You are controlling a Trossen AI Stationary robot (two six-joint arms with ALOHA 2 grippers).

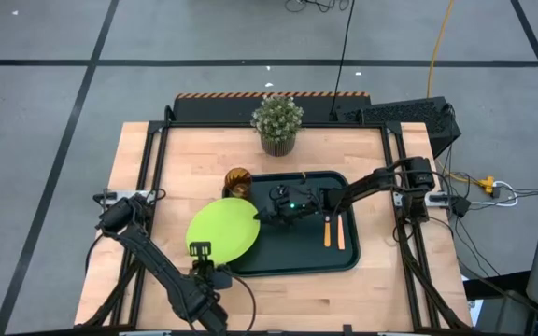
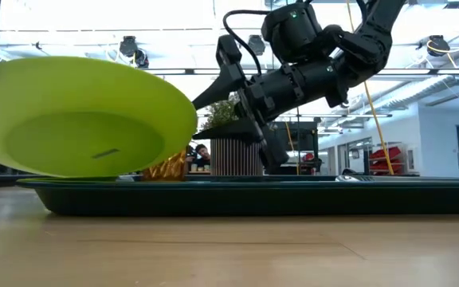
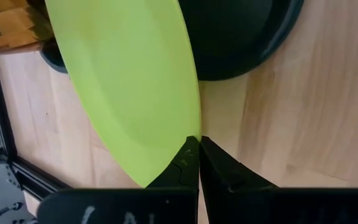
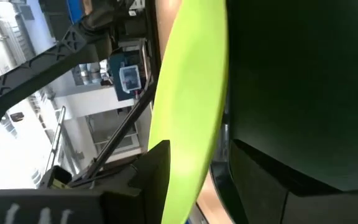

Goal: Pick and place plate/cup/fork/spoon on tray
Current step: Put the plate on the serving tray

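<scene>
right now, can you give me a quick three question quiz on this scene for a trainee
1. True or false: the left hand is shut on the round lime-green plate.
2. Which hand has the plate's far edge between open fingers?
3. The orange-handled fork and spoon lie: A) on the bare wood, B) in the dark green-black rectangular tray.

Key: 1 true. 2 the right hand. 3 B.

Wood table (image 1: 148, 159): tray (image 1: 292, 261), cup (image 1: 238, 180), potted plant (image 1: 277, 124).
</scene>
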